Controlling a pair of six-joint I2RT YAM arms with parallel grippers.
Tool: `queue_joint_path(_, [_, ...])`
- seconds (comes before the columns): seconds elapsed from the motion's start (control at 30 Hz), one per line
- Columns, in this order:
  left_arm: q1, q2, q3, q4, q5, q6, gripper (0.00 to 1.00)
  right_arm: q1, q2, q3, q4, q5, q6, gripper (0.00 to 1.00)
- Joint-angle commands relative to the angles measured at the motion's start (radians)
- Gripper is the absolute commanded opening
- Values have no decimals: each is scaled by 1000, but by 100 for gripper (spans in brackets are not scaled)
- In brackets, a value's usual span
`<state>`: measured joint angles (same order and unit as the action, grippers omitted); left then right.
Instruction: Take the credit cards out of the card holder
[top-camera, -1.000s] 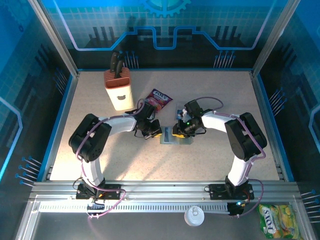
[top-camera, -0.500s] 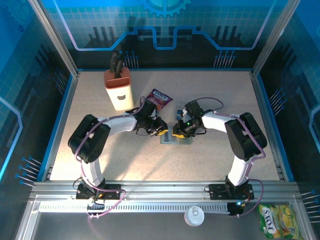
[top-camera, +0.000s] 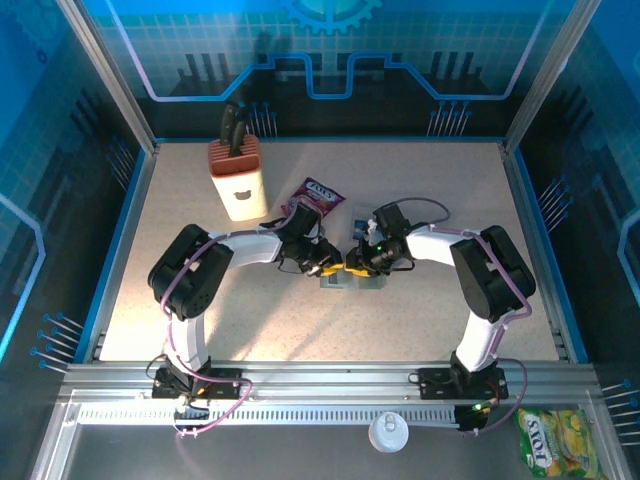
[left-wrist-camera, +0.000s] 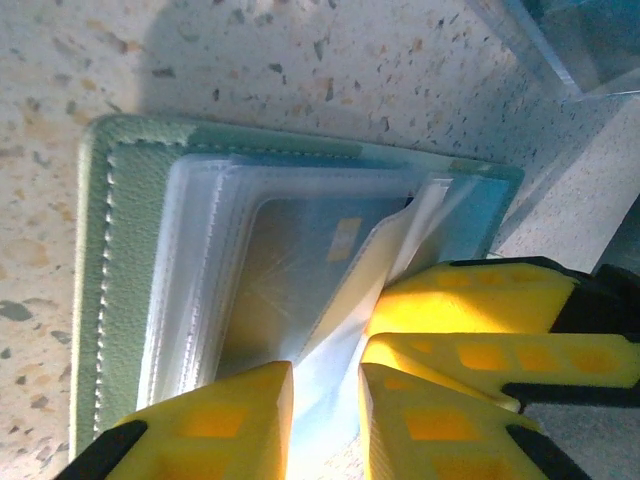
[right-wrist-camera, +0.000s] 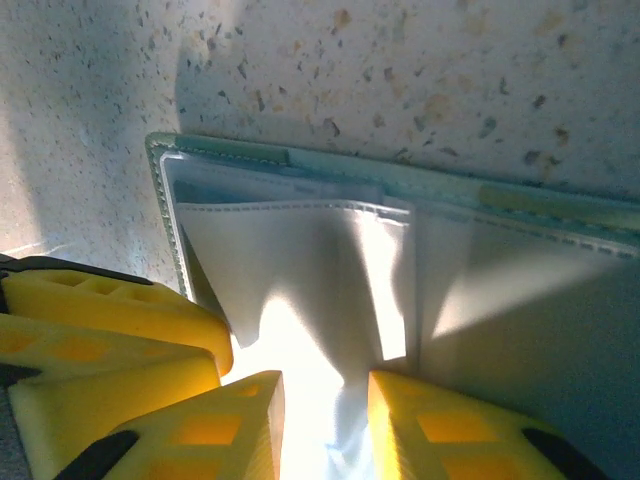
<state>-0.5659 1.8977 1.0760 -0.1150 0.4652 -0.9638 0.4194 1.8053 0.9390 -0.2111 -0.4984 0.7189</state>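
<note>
The grey-green card holder (top-camera: 352, 277) lies open on the table, its clear sleeves fanned out (left-wrist-camera: 200, 260). One of the credit cards (left-wrist-camera: 300, 270) shows through a sleeve, its colour washed out by glare. A small blue rectangle (top-camera: 357, 221), apparently another card, lies flat just behind. My left gripper (top-camera: 332, 266) (left-wrist-camera: 325, 420) is open a little, a raised sleeve leaf running through its gap. My right gripper (top-camera: 356, 263) (right-wrist-camera: 325, 430) faces it tip to tip, part open around a tented white sleeve leaf (right-wrist-camera: 320, 270) lifted off the holder. Its yellow fingers (left-wrist-camera: 470, 320) show in the left wrist view.
A knife block (top-camera: 237, 180) stands at the back left. A pink-purple snack packet (top-camera: 318, 195) lies right behind my left gripper. Off the table by the front rail sit a white lid (top-camera: 388, 433) and a yellow packet (top-camera: 548, 445).
My left gripper has moved right to the card holder and its jaws have parted from shut. The right gripper has stayed put on the holder.
</note>
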Motion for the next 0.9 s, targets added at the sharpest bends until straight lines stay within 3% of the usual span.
queue_joint_path(0.0, [-4, 2, 21, -25, 7, -11, 26, -23, -3, -39, 44, -42, 35, 29])
queue_joint_path(0.27, [-3, -13, 16, -52, -31, -14, 31, -49, 9, -84, 101, -87, 55, 29])
queue_joint_path(0.57, [-9, 25, 28, 5, 20, -45, 30, -68, 23, -114, 153, -126, 72, 29])
queue_joint_path(0.87, [-13, 26, 31, 35, 32, -57, 23, -71, 23, -120, 161, -135, 72, 29])
